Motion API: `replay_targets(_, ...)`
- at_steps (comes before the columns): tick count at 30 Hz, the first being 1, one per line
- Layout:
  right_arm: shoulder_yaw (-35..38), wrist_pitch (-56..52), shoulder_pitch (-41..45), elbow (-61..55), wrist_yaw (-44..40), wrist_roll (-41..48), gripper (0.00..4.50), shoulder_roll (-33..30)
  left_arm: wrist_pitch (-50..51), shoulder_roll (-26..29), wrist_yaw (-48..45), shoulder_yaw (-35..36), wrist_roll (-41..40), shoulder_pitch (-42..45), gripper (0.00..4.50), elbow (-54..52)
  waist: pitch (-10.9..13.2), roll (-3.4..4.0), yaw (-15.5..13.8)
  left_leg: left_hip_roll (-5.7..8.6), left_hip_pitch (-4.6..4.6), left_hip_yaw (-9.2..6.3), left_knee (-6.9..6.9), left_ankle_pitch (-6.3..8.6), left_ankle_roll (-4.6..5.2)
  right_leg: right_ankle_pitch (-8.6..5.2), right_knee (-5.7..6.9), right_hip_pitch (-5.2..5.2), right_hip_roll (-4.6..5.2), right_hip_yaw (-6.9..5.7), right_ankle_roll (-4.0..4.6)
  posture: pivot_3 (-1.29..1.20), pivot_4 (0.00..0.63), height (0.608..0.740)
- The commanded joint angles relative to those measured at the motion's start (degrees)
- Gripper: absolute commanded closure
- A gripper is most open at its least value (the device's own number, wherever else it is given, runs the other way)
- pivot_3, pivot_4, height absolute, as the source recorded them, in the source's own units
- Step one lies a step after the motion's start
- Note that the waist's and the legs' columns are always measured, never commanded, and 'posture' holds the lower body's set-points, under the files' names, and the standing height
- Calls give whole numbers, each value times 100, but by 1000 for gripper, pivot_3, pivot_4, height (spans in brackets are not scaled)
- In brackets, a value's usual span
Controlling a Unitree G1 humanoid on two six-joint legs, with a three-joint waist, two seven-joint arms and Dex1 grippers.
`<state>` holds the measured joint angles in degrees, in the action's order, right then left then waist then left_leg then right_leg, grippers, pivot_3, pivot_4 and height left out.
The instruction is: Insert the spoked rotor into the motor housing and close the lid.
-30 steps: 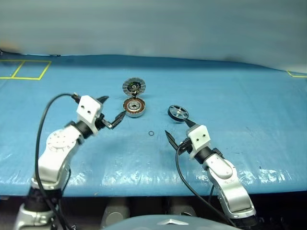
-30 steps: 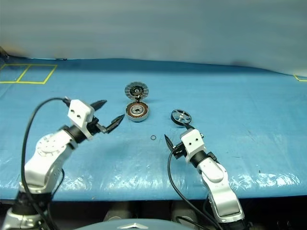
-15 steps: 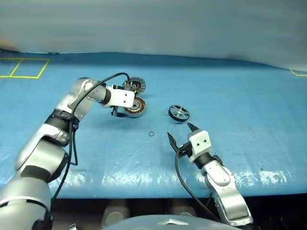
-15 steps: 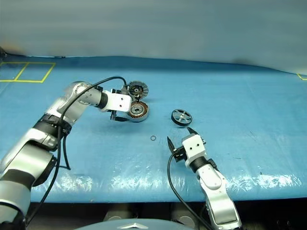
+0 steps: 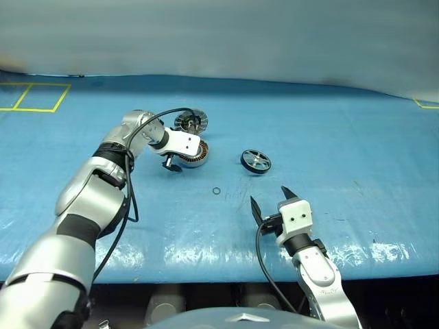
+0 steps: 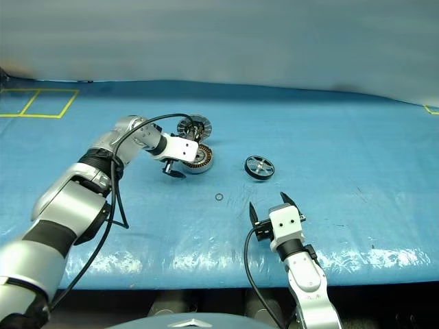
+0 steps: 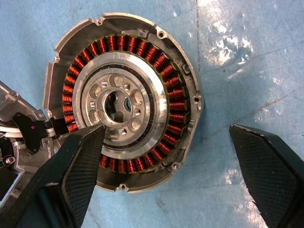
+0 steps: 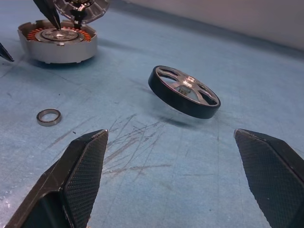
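Rotor (image 5: 256, 162), spoked and black-rimmed, lay on the blue surface (image 5: 357, 151) just ahead of the right end effector (image 5: 268, 201), whose fingers stood wide apart and empty. The left end effector (image 7: 166, 171), also spread open, hung over the motor housing (image 5: 195, 153); the lid (image 5: 191, 122) stood raised behind it. The right wrist view showed the rotor tilted and a small ring (image 8: 49, 117) nearby. Yellow lines (image 5: 34, 97) marked the far corner.
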<state>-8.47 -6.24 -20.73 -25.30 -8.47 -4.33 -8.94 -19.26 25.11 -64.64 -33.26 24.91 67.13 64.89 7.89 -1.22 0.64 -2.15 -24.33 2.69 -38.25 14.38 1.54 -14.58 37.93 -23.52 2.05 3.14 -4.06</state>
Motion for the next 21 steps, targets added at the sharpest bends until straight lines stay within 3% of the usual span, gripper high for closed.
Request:
replay_targets(1, 88, 132, 21, -197, 34, -32, 0, -32, 2, -153, 14, 92, 55, 89, 44, 151, 0, 0, -1, 0, 0, -1, -1, 0, 0, 1, 1, 1, 0, 0, -1, 0, 150, 740)
replay_targets(7, 121, 142, 51, -157, 30, -34, 0, -65, 56, -144, -70, 70, 219, 42, 44, 241, -1, -1, 0, 0, 0, -2, -2, 0, 0, 1, 2, 2, 0, -1, -1, 0, 150, 740)
replay_targets(15, 99, 172, 124, -69, 12, -41, 0, -91, 104, -31, -965, 345, -90, 84, 44, 27, -5, -1, -5, 0, 2, -2, -6, 0, 0, 1, 7, 4, 0, -1, -1, 0, 150, 740)
replay_targets(21, 49, 216, 235, 50, -8, -64, 0, -102, 70, -16, -966, 416, -76, 94, 44, -37, -4, -1, 5, -1, -3, -6, -36, 2, 4, 3, 25, 5, -1, -2, -3, 0, 150, 740)
